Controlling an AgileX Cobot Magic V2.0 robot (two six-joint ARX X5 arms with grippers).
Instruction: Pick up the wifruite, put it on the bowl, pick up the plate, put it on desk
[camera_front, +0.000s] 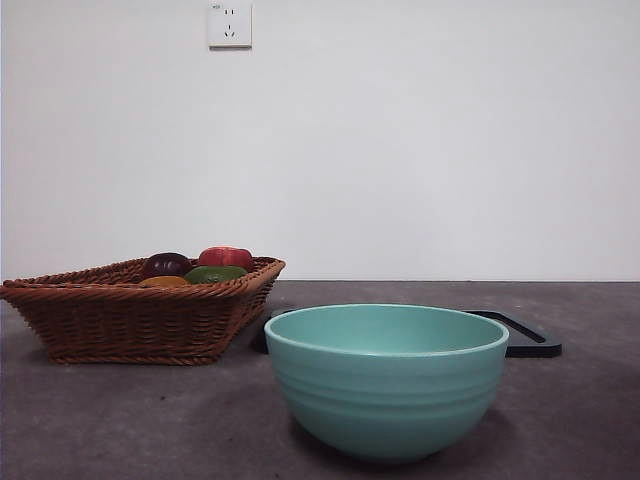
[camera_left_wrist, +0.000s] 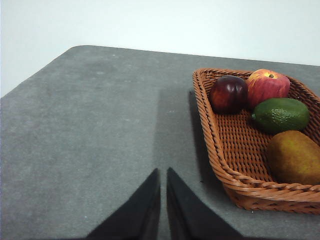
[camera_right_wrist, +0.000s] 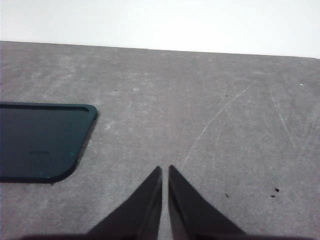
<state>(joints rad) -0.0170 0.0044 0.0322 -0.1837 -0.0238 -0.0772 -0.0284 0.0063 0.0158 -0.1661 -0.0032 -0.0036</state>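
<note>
The wifruite (camera_left_wrist: 295, 157), an orange-brown oval fruit, lies in the brown wicker basket (camera_left_wrist: 225, 150), at the corner nearest the left wrist camera. In the front view only its top (camera_front: 165, 282) shows over the basket rim. The mint-green bowl (camera_front: 386, 380) stands large in the foreground on the desk (camera_front: 100, 420), and nothing shows above its rim. The plate (camera_front: 525, 338), flat and black, lies behind the bowl; its rounded corner (camera_right_wrist: 40, 140) shows in the right wrist view. My left gripper (camera_left_wrist: 163, 172) hangs shut over bare desk beside the basket. My right gripper (camera_right_wrist: 165, 169) is shut over bare desk beside the plate.
The basket (camera_front: 140, 315) sits at the left in the front view, also holding a dark purple fruit (camera_left_wrist: 228, 93), a red one (camera_left_wrist: 267, 85) and a green one (camera_left_wrist: 280, 115). A white wall with a socket (camera_front: 229, 24) stands behind. Neither arm shows in the front view.
</note>
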